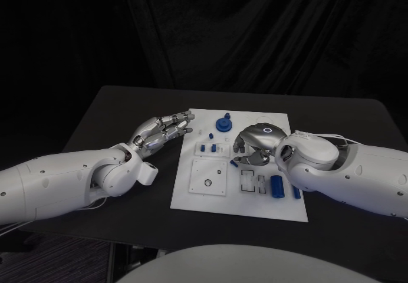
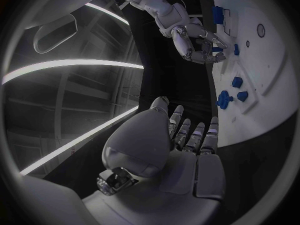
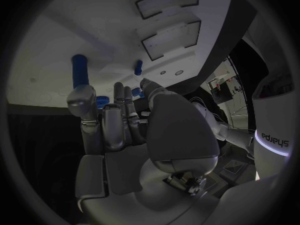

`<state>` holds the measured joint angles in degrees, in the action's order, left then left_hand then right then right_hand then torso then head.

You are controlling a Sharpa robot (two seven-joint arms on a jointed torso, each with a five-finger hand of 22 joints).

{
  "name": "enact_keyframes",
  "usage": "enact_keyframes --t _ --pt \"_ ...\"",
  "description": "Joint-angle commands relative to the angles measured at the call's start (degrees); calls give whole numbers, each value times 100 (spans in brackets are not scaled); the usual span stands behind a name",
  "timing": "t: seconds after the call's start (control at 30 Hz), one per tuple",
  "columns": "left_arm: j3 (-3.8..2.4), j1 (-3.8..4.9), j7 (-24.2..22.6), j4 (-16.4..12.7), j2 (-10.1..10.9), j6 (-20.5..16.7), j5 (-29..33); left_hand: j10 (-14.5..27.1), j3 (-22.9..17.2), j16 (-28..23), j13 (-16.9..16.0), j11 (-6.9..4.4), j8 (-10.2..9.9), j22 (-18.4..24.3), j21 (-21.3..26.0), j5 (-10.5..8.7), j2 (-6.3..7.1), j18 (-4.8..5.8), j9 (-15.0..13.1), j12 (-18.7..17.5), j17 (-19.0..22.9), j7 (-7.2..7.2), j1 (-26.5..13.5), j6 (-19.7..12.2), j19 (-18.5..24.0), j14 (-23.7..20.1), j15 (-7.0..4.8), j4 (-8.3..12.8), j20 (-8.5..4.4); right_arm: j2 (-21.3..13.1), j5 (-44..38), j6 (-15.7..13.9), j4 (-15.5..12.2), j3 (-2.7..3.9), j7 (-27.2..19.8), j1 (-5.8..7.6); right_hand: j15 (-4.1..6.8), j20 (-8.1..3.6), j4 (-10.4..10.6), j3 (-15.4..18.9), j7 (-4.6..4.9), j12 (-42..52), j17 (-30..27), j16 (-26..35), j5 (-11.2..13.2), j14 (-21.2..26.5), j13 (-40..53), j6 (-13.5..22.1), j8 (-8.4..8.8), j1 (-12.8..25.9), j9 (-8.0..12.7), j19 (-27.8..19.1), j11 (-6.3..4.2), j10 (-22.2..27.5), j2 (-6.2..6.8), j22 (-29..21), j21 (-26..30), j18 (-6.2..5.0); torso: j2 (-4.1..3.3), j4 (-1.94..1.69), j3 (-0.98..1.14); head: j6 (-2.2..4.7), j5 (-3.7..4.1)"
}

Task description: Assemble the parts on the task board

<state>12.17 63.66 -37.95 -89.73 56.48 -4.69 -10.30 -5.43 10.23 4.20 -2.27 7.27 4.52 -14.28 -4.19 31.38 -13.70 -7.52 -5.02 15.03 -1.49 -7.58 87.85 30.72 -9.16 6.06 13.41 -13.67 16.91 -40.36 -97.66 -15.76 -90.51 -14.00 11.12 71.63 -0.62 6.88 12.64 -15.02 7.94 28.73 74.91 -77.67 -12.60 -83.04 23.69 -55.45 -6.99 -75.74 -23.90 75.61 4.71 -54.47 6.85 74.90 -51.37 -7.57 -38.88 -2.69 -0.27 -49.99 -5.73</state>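
Head view: task board is lying mid-table, blue parts sitting scattered over it. Right hand is hovering over the board centre, fingers curling down; whether it is gripping anything, cannot tell. Left hand is hovering open at the board's left edge. Robot body is reading "sharpa".

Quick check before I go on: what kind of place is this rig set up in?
Probably a lab or demo test cell, not a workshop floor: a black table against dark drapes, one white task board with small blue parts, and the silver left hand and right hand over it.
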Motion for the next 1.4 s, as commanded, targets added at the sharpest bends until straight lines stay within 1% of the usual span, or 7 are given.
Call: enact_keyframes --t 0.03,0.3,0.63,1.0,1.13,1.2,1.4 --pt "-6 -10 -37 1 -21 85 29 3 -25 32 -6 50 33 -4 -28 32 6 112 -6 38 -7 -18 69 19 -36 35 -14 -4 0 71 -1 91 67 -14 213 -60 10 -23 5 32 7 23 24 -20 4 -19 8 -41 -30 37 -9 -19 -12 -22 11 581 56 64 1 4 -5 -1 0" --pt "-6 -19 -28 13 -39 97 29 7 -40 33 -4 58 30 -1 -29 31 -1 121 -3 33 -7 -25 78 3 -41 32 -11 -4 1 193 -1 67 166 -13 244 -162 15 -30 -3 64 -1 29 21 -19 -83 -18 30 -41 -26 45 -29 -23 -18 7 -2 576 87 61 2 -6 -6 -1 15" --pt "-6 -36 -40 33 -58 95 29 13 -80 41 -5 101 -38 11 -33 25 17 170 47 51 -6 -41 96 -268 -69 22 -5 -5 -1 297 0 48 248 -12 195 -289 35 -49 -97 69 -25 40 12 -16 -211 -21 58 -65 -34 -58 -75 -4 -40 -12 -18 582 85 63 4 0 -5 -1 7" --pt "-6 -56 -25 55 -74 116 29 9 -87 40 -7 108 -36 17 -32 27 17 177 44 62 -5 -49 99 -248 -69 18 -7 -5 -2 346 0 -2 312 -12 153 -338 59 -75 -295 -47 -42 -51 -39 25 -829 5 35 -91 -39 -290 -191 -19 -62 -78 -43 572 185 55 3 -2 -3 -1 12" --pt "-6 -67 -18 71 -89 126 29 7 -102 41 -8 119 -32 21 -32 36 17 186 42 66 -5 -60 110 -242 -73 16 -10 2 -2 345 0 -24 312 -12 120 -343 73 -90 -452 -187 -45 -110 -42 25 -1229 7 8 -126 -54 -451 -257 -13 -71 -126 -57 580 188 56 6 -1 -4 -1 13" --pt "-6 -73 -15 74 -93 129 29 7 -113 43 -8 123 -27 23 -32 42 18 192 40 68 -5 -66 120 -231 -76 14 -13 11 -2 339 0 -55 311 -12 92 -344 91 -108 -621 -294 -49 -133 -47 28 -1498 10 -6 -187 -92 -610 -320 -4 -87 -191 -63 592 161 58 7 -1 -3 -1 12" --pt "-6 -89 -10 77 -90 136 29 6 -126 42 -8 125 -22 27 -32 48 22 199 38 73 -5 -73 133 -224 -78 11 -15 22 -3 292 0 -189 279 -12 -15 -346 104 -126 -775 -346 -52 -150 -77 54 -1511 27 -17 -234 -126 -720 -390 -7 -107 -274 -51 596 149 58 12 5 -2 -1 -9"
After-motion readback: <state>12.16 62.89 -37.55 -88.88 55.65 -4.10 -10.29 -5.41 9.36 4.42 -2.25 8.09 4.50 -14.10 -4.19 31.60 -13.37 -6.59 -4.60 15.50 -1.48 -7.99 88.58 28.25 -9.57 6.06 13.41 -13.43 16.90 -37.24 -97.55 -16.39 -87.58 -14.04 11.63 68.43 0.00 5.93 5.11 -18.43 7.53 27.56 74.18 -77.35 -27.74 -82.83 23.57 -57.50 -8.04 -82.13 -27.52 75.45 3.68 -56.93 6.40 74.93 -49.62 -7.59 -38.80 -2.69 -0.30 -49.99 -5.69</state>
